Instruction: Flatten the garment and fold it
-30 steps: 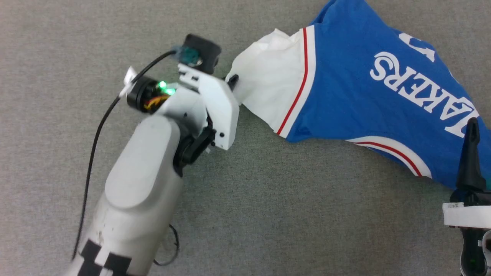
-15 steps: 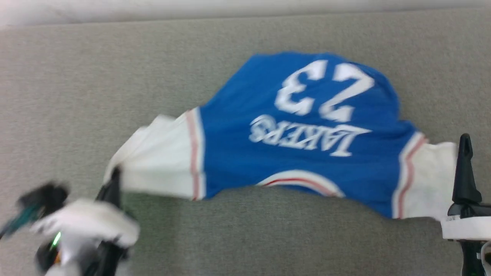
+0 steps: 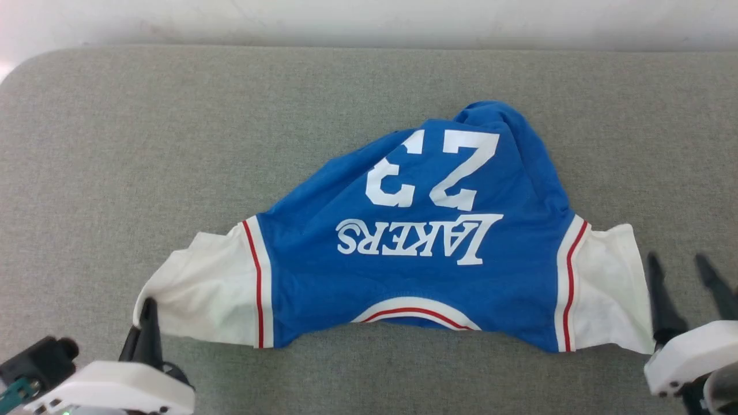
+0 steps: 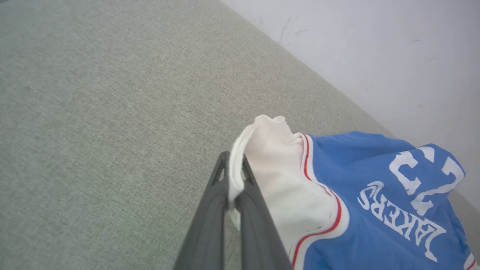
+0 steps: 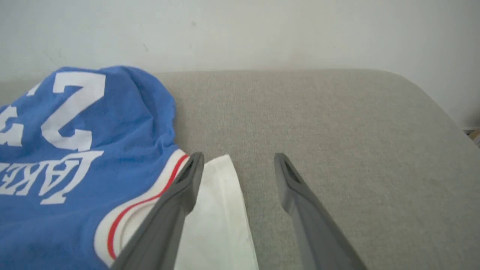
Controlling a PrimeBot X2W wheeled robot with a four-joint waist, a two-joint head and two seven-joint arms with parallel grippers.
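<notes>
Left gripper (image 4: 234, 161): jaws pressed together on the outer cuff of the garment's left sleeve (image 3: 199, 288), with a fold of white cloth pinched between the two dark fingers near their tips; it sits low at the near left of the work area. Right gripper (image 5: 239, 157): jaws spread wide, holding nothing; poised at the outer edge of the right sleeve (image 3: 605, 294), one finger over the white cloth and the other over bare upholstery, so the cuff edge runs between them; whether either finger touches the cloth cannot be told. Garment (image 3: 415, 282): royal-blue jersey T-shirt with white short sleeves, red-and-white striped trim, white "LAKERS" and "23"; lies print-up near the middle of the grey fabric-covered surface (image 3: 346, 92), lettering upside down to the head camera, neckline (image 3: 415, 308) toward the robot, sleeves out to either side. Condition: shoulder line fairly broad between the two sleeves; lower body gathered into a hump at the far side, hem not laid out, creases beside the "23". Pale wall (image 3: 369, 23) beyond the far edge. Assessment: flattening stage, folding not begun. The left pinch at the cuff likely serves as an anchor for stretching the shirt sideways. The right gripper's open stance astride the opposite cuff suggests a matching pinch is intended, after which both sleeves could be drawn apart and the bunched body dragged smooth. Risk: a thin cuff may slip from a tip-only hold.
</notes>
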